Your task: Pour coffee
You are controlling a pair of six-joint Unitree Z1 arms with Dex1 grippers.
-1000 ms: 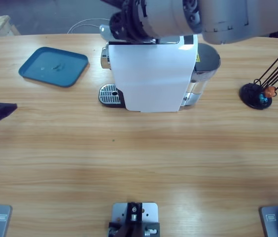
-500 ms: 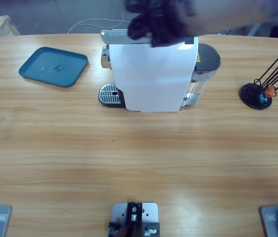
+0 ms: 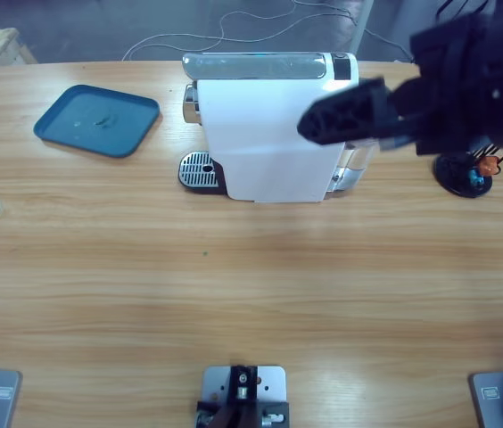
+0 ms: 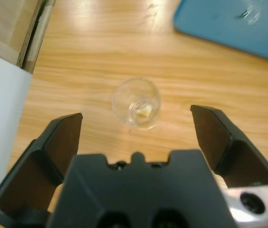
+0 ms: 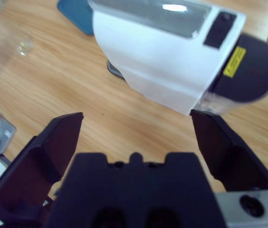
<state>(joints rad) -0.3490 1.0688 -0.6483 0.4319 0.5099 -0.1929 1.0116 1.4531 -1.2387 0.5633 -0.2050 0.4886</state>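
While the left tool (image 4: 136, 126) hangs spread wide with nothing held, the glass tumbler (image 4: 136, 102) stands on the worktop (image 3: 251, 285) just beyond, centred between its jaws, coffee indiscernible; right tool (image 5: 136, 128) released above coffee machine (image 3: 269, 134).

Bare table (image 3: 260, 285) before the coffee machine (image 3: 269, 152); tray (image 3: 97, 119) leftward.

High view: fixed overhead, facing down at a slant on the table (image 3: 251, 276). Left wrist view: close above the glass tumbler (image 4: 136, 102). Right wrist view: higher, tilted toward the coffee machine (image 5: 172, 61) — all 3 views share that tumbler.
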